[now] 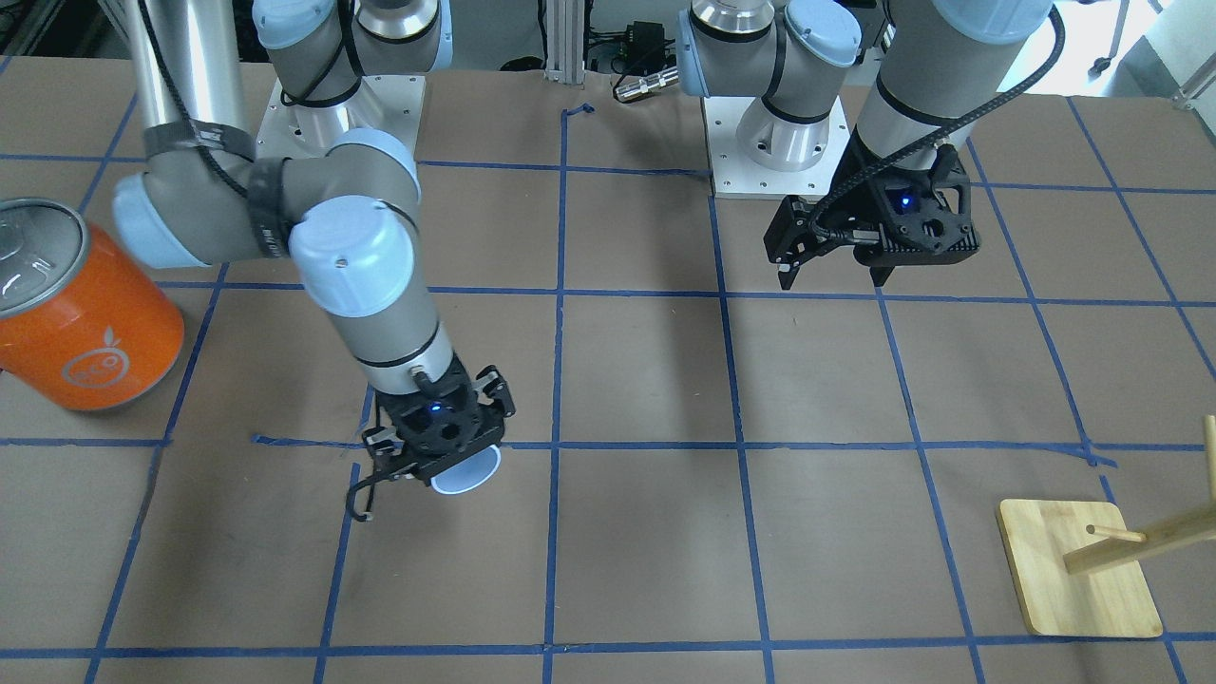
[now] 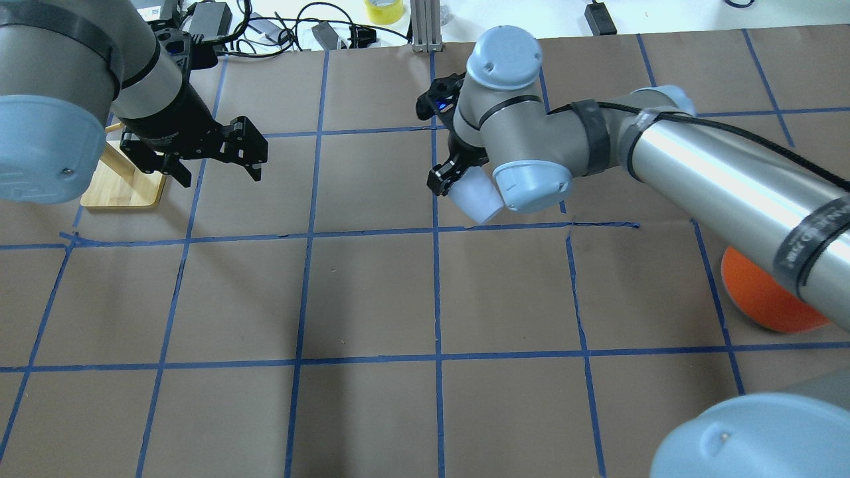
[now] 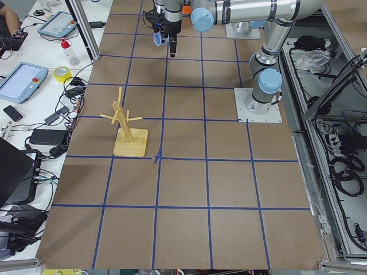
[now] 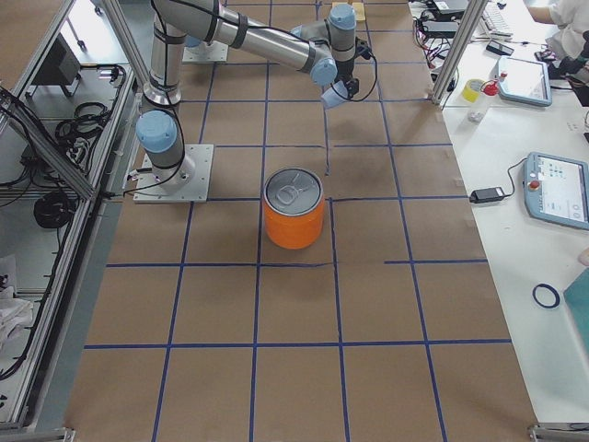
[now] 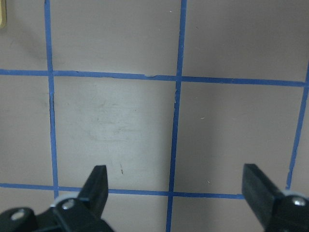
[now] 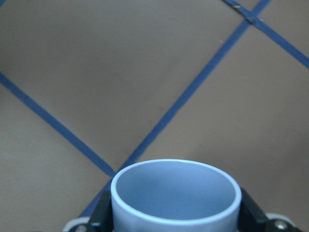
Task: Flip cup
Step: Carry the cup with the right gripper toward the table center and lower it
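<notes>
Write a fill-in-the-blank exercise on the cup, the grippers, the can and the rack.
1. The arm holding the lavender-blue cup is the robot's ___ one.
2. The left gripper holds nothing, and its jaws are ___.
3. The orange can stands ___, not on its side.
4. The wooden peg rack stands nearer the robot's ___ arm.
Missing words: right; open; upright; left.

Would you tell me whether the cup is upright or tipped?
Tipped: the right gripper holds the cup with its mouth slanting toward the front camera, not up.
</notes>
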Robot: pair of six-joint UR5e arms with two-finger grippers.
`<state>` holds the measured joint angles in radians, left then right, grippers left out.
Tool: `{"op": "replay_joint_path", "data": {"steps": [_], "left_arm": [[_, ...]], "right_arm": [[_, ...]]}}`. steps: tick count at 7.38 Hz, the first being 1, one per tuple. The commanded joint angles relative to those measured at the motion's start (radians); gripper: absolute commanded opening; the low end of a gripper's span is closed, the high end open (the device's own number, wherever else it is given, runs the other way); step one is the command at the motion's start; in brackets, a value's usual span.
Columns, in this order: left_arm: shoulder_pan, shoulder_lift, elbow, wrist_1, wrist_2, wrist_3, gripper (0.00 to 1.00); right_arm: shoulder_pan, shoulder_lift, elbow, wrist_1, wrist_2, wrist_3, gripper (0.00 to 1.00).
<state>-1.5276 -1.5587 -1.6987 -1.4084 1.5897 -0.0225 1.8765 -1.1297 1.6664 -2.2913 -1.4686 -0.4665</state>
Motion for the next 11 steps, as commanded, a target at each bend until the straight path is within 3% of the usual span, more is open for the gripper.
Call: {"op": "replay_joint_path", "data": {"steps": [1,2,3,6,8,10,11], "left_arm": [[0.004,-0.009,-0.001,0.005,0.003,-0.001,1.0],[0.006,-0.009,0.004,0.005,0.007,0.004,1.0],[0.02,-0.009,0.011,0.005,-0.002,0.0,1.0],[0.078,-0.009,0.011,0.017,-0.008,0.006,1.0],[0.078,-0.006,-0.005,0.014,-0.011,0.003,1.0],[0.078,-0.006,-0.006,0.017,-0.01,0.004,1.0],[0.078,-0.007,-0.006,0.017,-0.008,0.004,1.0]], "right_arm": [[0.085,0.053,-0.008,-0.072,0.074,-0.282,0.26],[0.085,0.079,-0.01,-0.109,0.139,-0.355,0.3],[0.096,0.117,-0.01,-0.138,0.148,-0.379,0.31],[0.112,0.139,-0.01,-0.171,0.129,-0.547,0.35],[0.115,0.136,-0.007,-0.163,0.059,-0.616,0.43],[0.115,0.14,0.004,-0.166,0.06,-0.62,0.63],[0.115,0.136,0.003,-0.166,0.06,-0.618,0.86]]}}
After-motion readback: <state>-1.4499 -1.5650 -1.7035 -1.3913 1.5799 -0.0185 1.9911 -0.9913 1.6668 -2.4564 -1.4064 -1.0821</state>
